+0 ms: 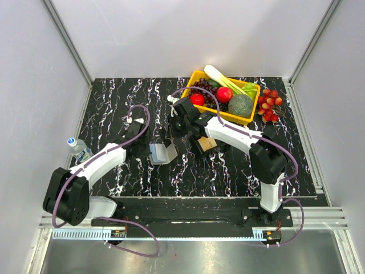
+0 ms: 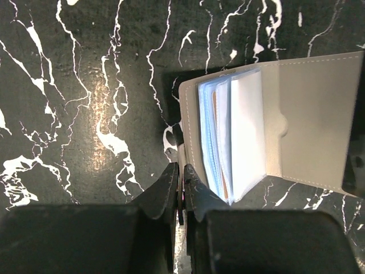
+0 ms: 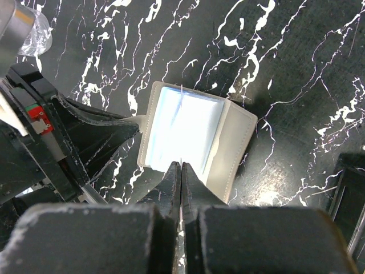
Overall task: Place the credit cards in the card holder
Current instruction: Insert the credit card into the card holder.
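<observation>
Card holder (image 2: 311,114) open mid-table — clear sleeves fanned, seemingly a tan card (image 2: 215,111) inside.
Left gripper (image 2: 182,171) pinches its cover edge; right gripper (image 3: 181,168) above it — jaws pressed together.

Black bench (image 1: 114,103) with white marble veining (glossy, light glare in the wrist views), boxed in by plain pale walls (image 1: 188,34) and aluminium corner posts (image 1: 68,43), metal rail (image 1: 188,233) along near edge.

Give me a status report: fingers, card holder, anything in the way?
Left fingers pinching the card holder edge. Right fingers shut, poised over it. Holder open, sleeves showing. Nothing seen blocking it.
</observation>
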You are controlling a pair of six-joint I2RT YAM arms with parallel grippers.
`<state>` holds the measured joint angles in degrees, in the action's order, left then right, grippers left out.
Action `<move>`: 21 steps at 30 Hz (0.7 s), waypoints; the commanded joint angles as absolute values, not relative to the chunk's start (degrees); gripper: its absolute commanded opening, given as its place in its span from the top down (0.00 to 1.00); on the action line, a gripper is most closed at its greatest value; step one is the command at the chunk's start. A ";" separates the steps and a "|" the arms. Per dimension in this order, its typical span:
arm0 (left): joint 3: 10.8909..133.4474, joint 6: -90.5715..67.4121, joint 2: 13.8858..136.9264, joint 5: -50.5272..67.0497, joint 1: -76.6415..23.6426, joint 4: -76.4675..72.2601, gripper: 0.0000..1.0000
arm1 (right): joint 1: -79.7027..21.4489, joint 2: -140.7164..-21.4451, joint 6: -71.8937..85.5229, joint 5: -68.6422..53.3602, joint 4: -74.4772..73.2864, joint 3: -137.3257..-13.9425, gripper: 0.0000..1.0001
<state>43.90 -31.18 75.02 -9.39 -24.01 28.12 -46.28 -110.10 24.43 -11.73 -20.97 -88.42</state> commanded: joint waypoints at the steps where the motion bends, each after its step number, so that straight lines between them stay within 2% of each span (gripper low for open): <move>1: 45.35 -30.24 71.37 -7.21 -23.91 24.87 1.00 | -46.49 -107.66 25.31 -12.31 -18.72 -87.98 1.00; 15: 47.90 -30.15 68.65 1.30 -24.17 24.53 1.00 | -46.49 -107.05 25.32 -7.38 -20.21 -87.28 1.00; 21: 47.20 -31.29 68.54 -4.73 -24.79 26.80 1.00 | -46.41 -106.96 25.40 -7.47 -20.39 -86.92 1.00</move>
<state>45.39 -31.07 68.45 -2.04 -24.49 26.87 -46.28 -110.00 25.34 -8.40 -20.91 -86.74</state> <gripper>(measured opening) 0.086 0.010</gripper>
